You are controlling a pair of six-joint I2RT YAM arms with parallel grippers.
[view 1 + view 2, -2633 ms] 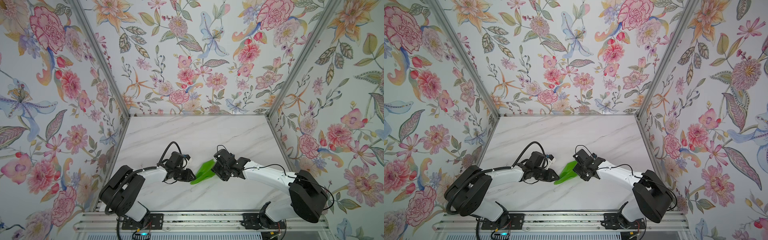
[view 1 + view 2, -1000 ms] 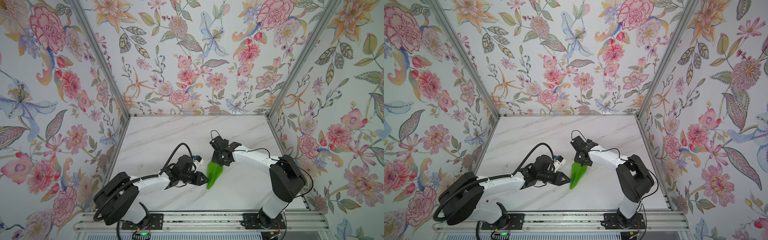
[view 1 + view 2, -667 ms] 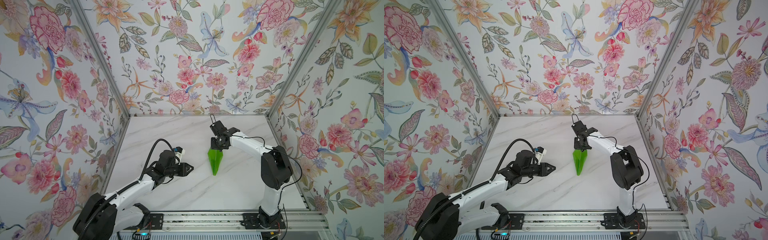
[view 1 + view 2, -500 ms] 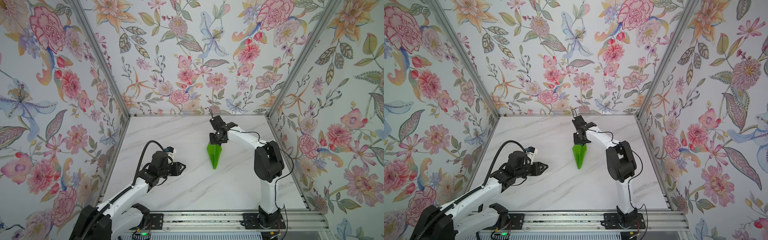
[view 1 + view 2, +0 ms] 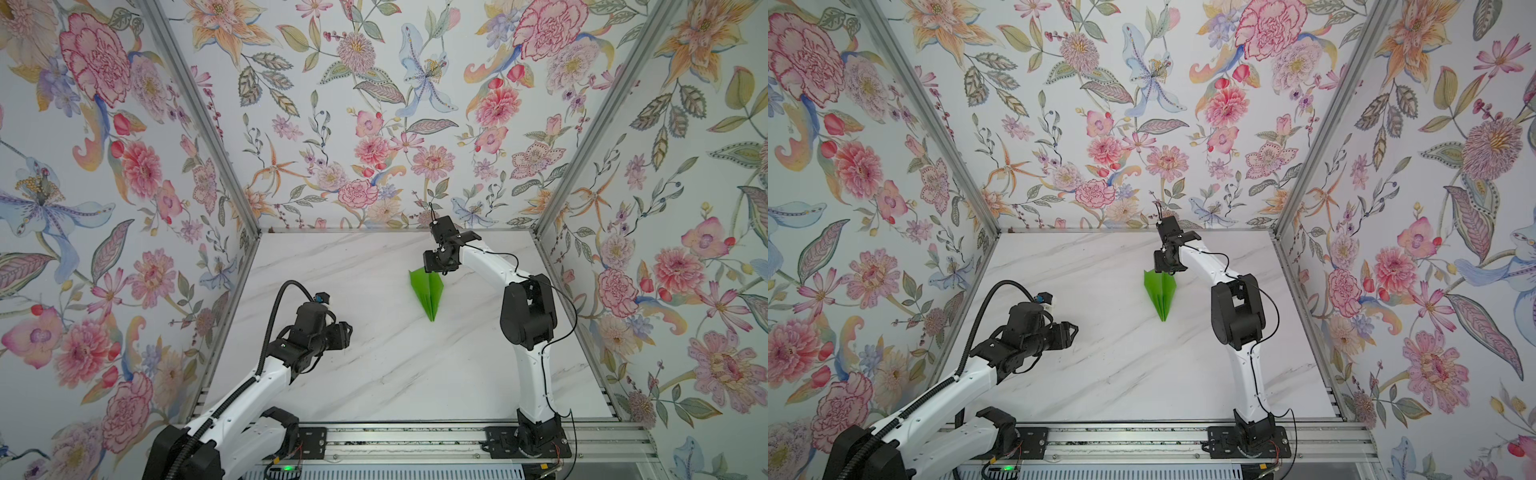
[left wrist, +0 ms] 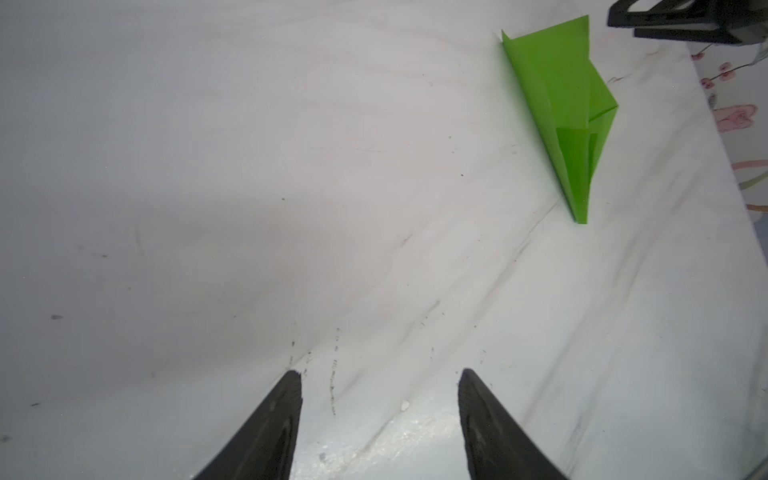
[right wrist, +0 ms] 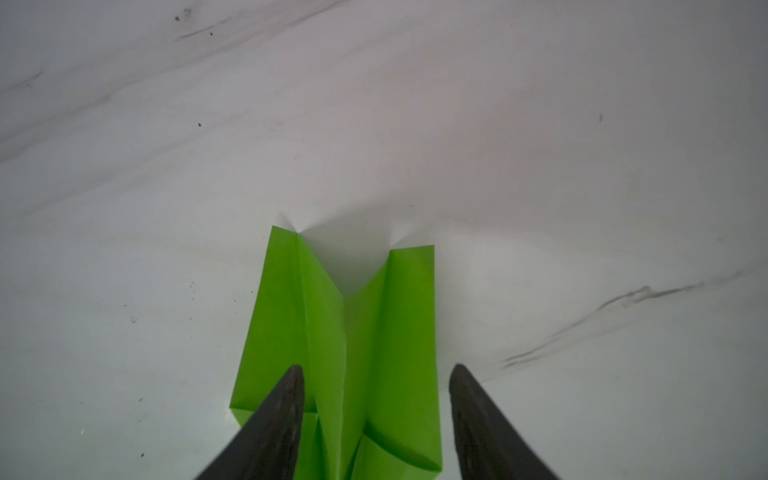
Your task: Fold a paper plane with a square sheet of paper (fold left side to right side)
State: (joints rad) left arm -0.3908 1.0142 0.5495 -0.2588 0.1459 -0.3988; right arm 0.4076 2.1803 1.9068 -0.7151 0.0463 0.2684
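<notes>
The square sheet of paper is folded into a bright green paper plane (image 5: 428,291) (image 5: 1162,296). It lies flat on the marble table, nose toward the front and wide tail toward the back wall. My right gripper (image 5: 434,272) (image 5: 1166,271) hovers over the tail, open. In the right wrist view its fingers straddle the plane (image 7: 353,340) without pinching it, the gripper (image 7: 376,368) empty. My left gripper (image 5: 348,331) (image 5: 1074,331) is open and empty, well to the left front of the plane. The left wrist view shows that gripper (image 6: 378,372) over bare table, with the plane (image 6: 569,112) far off.
The white marble table (image 5: 374,374) is boxed in by floral walls on three sides, with metal corner posts (image 5: 199,120). The right arm's elbow (image 5: 525,311) stands tall just right of the plane. An aluminium rail (image 5: 415,440) runs along the front edge.
The right gripper carried the plane toward the back of the table, then opened and let it go. The left arm drew back to the left front and opened wider.
</notes>
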